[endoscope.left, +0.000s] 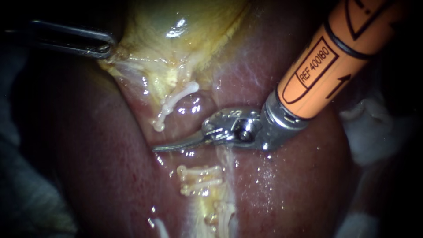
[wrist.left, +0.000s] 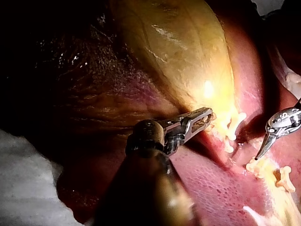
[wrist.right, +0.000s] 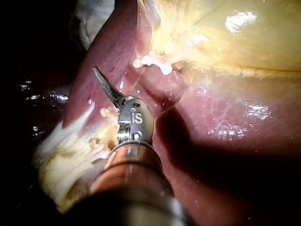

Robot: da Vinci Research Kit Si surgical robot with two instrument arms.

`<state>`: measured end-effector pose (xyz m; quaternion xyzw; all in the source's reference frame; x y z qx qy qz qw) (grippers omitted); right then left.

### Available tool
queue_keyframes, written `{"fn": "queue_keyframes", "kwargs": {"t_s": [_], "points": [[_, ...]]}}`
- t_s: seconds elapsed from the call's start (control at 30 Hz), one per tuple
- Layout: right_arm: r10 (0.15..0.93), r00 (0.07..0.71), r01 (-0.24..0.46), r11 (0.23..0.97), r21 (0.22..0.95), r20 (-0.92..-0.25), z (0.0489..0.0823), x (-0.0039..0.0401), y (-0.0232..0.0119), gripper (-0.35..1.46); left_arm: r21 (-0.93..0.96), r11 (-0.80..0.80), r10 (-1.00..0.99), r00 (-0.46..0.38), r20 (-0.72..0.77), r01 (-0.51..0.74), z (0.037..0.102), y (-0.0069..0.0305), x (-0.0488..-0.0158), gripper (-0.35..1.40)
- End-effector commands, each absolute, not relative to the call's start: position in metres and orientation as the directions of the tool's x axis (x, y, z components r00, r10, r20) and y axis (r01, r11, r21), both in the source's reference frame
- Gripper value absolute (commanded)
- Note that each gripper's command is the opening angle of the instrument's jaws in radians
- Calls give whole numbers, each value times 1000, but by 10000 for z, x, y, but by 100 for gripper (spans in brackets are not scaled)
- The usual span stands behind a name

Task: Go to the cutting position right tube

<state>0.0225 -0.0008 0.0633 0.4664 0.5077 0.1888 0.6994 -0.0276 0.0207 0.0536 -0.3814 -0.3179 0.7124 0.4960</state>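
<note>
Our left instrument [endoscope.left: 105,49] is clamping the gallbladder [endoscope.left: 176,26] taut. Our right instrument [endoscope.left: 161,147] — blades closed — is hovering between clips [endoscope.left: 174,103], aiming to cut.

Yellow gallbladder [endoscope.left: 176,39], dark red liver [endoscope.left: 88,154], white clips [endoscope.left: 174,105] — right instrument [endoscope.left: 165,147] orange-shafted with black markings.

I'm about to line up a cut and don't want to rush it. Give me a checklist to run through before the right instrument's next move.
1. Hold: left instrument has its jaws shut on the gallbladder edge: ok.
2. Position: right instrument lies between the upper clip and the lower clips: ok.
3. Blades open for the cut: not ok, they lie shut.
4. Blade tips clear of the liver: cannot tell.
5. Tissue to be cut in plain sight past the blades: cannot tell.
</note>
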Motion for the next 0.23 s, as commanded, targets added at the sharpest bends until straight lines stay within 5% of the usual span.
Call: {"fn": "queue_keyframes", "kwargs": {"t_s": [0.03, 0.23], "points": [[737, 413, 210, 494, 844, -535, 633, 225, -8, -35, -831, -306, 949, -217, -228, -464, 536, 207, -276, -35], [737, 414, 211, 494, 843, -535, 634, 225, -8, -35, -831, -306, 949, -217, -228, -464, 536, 208, -276, -35]]}}
